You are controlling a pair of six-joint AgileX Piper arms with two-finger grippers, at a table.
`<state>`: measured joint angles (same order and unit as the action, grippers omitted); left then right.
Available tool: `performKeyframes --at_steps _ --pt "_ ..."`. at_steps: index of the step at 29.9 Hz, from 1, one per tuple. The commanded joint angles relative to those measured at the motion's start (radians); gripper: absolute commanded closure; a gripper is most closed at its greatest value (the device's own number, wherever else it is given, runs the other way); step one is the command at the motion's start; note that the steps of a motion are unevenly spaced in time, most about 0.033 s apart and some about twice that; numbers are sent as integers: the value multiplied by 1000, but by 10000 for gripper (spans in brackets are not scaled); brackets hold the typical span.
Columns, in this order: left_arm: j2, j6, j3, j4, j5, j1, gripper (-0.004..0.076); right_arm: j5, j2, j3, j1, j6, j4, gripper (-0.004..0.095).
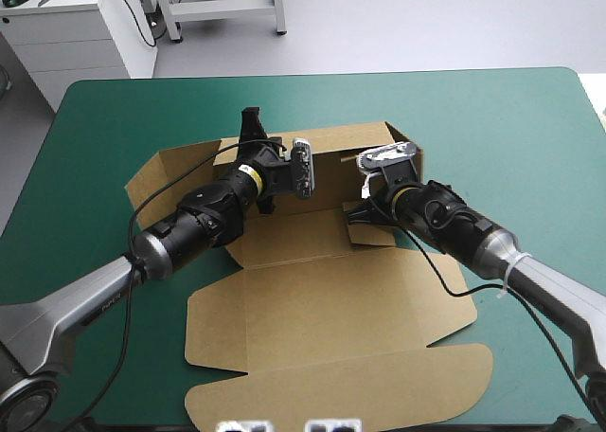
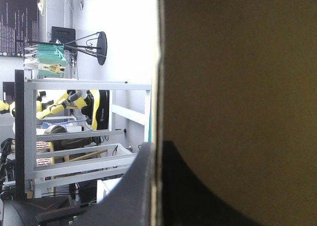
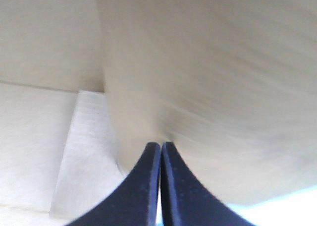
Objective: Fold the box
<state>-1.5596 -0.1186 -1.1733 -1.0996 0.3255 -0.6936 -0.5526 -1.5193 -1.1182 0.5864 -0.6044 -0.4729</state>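
Closest in the high view is the rounded near flap of the single box (image 1: 331,309), a cut sheet of brown board lying at the middle of the teal-green counter (image 1: 530,129). Its lid lies flat toward the near edge, its far wall stands raised, and one side flap spreads out to the left. Two arms cross over it and leave most of the tray floor in view. The left hand (image 1: 253,127), with two broad black fingers, sits at the top edge of the far wall. The right hand (image 1: 360,212), built the same, is down inside toward the right end, in view ahead of its own wrist.

Left wrist view: the two black fingers (image 2: 133,186) stand on either side of a board edge. The left hand (image 2: 159,145) is pinched onto the box (image 2: 237,62), which blocks half the scene.

Right wrist view: the right hand (image 3: 161,145) is all but closed into one point, with a pale sliver between the fingers. The board of the box (image 3: 208,77) rises curved straight from the tips, though the fingers hold nothing.
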Motion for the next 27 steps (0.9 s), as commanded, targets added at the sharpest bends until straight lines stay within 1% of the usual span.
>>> performKeyframes --at_steps 1,3,7,10,13,16,19,21,25,27 --pt "41 15 -27 -8 -38 -8 732 -12 71 -29 -8 -90 -179 909" --pt "41 15 -27 -8 -38 -8 732 -43 89 -29 -25 -124 -239 909" --pt "41 15 -27 -8 -34 -8 732 -70 113 -29 -105 -112 -243 928" --pt "41 15 -27 -8 -34 -8 732 -75 139 -29 -176 -45 -227 928" --pt "41 15 -27 -8 -45 -8 732 -75 175 -33 -248 45 -177 928" --pt "41 15 -27 -8 -73 -8 732 -71 229 -47 -310 152 -83 928" --pt "41 11 -27 -8 -95 -8 732 -66 276 -77 -349 273 58 928" --pt "41 11 -27 -10 -112 -8 732 -73 298 -110 -356 361 152 928" --pt "41 5 -27 -23 -135 -8 732 -147 309 -206 -356 499 323 928" --pt "43 5 -27 -23 -122 -8 732 -178 299 -252 -356 546 381 928"
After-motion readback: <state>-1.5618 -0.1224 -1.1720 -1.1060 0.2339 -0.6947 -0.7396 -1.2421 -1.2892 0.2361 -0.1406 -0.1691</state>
